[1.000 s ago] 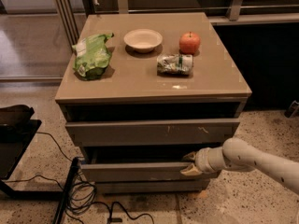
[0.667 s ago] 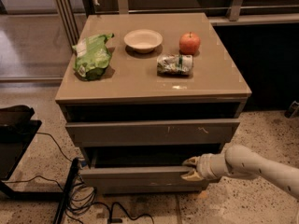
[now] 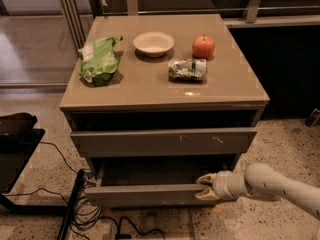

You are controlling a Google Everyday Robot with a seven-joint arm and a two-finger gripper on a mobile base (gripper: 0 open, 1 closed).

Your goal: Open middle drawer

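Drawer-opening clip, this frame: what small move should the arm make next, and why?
Probably a short pull straight out from the cabinet. The end effector sits at the right end of the front of the middle drawer, which is only partly out, its interior mostly under the scratched drawer above.

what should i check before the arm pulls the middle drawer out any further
1. Gripper at the right end of the middle drawer front: ok.
2. Firm hold on that front: cannot tell.
3. Drawer partly out, grey interior showing: ok.
4. Scratched upper drawer sits above, not blocking the pull: ok.
5. Floor cables near the drawer's left corner clear of its path: cannot tell.
6. Apple and bowl resting away from the top's front edge: ok.
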